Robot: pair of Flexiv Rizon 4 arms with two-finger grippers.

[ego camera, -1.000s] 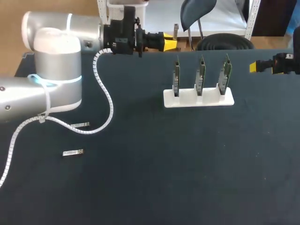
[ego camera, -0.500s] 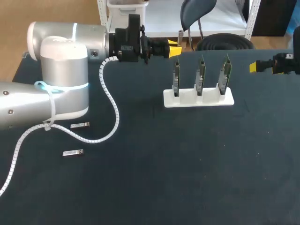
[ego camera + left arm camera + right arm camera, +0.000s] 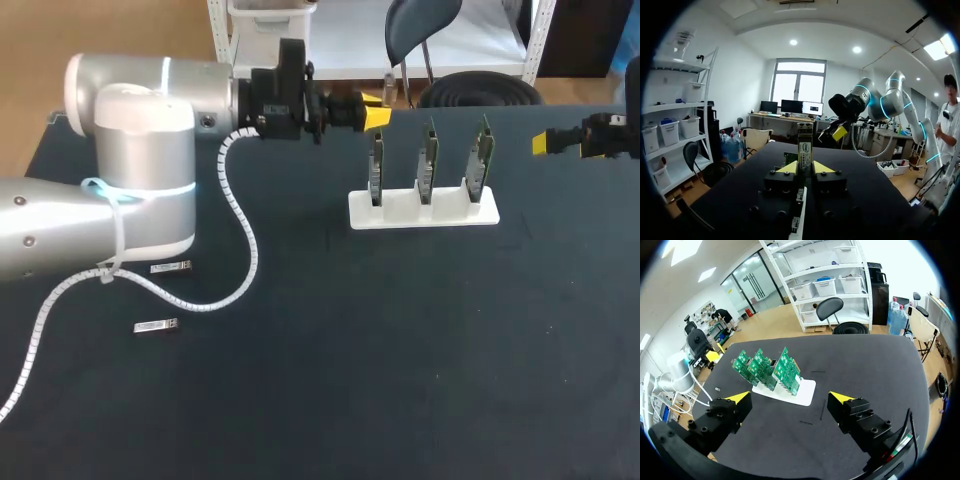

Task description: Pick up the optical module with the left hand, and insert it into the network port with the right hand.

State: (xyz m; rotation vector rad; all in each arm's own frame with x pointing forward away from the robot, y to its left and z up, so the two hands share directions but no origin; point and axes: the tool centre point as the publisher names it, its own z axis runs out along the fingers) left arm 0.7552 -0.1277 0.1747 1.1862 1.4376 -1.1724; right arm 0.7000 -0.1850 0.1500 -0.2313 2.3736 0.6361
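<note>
Over the last second the left arm (image 3: 140, 150) swings along the far edge of the surface (image 3: 400, 380), carrying its yellow tips toward the white rack (image 3: 423, 210) of three green boards (image 3: 428, 160). They are now just beside the nearest board, and they were already close to it before. The right arm (image 3: 600, 138) has not moved and waits at the far right edge.

In the left wrist view the left jaws are clamped on the optical module (image 3: 805, 145), which stands upright between the tips and juts out ahead of them. In the right wrist view the right jaws stand wide apart with nothing between them, and the rack lies ahead of them. Two spare modules (image 3: 170, 267) (image 3: 156, 326) lie where they were, near the left arm's base.

The pickup looks finished, and this motion seems to be bringing the module toward the middle for a handover. The right arm has yet to come and meet it, so transfer and insertion both remain.
</note>
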